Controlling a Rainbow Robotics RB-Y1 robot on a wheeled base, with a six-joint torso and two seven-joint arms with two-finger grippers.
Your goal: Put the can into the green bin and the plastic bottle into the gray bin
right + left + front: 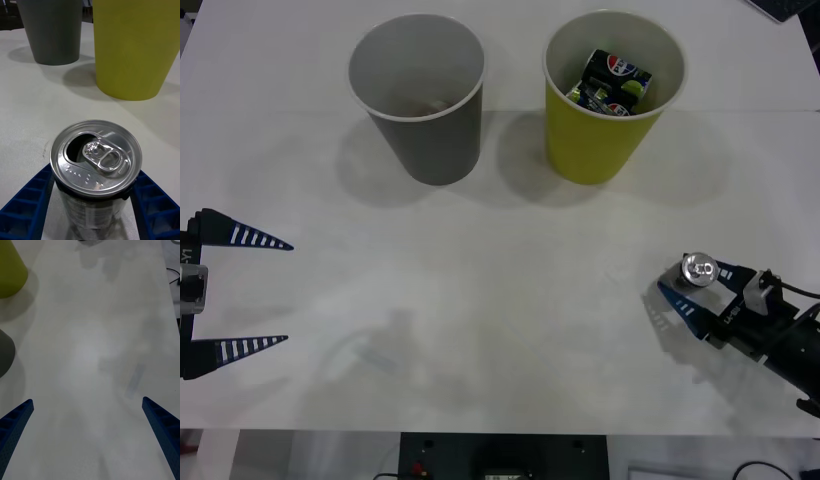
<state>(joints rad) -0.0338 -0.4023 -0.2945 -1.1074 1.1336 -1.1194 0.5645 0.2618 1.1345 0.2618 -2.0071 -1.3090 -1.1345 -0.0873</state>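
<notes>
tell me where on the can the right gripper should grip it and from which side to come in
Grip the can on its round side wall below the silver top, coming in level from the robot's side of the table. It stands upright with the opened top facing up, and the right gripper already has a blue finger on either side of it.

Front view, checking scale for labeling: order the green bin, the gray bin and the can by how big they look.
1-2. The green bin and the gray bin look alike in size; no ranking between them.
3. The can, between the right end effector's fingers, is clearly smallest.
</notes>
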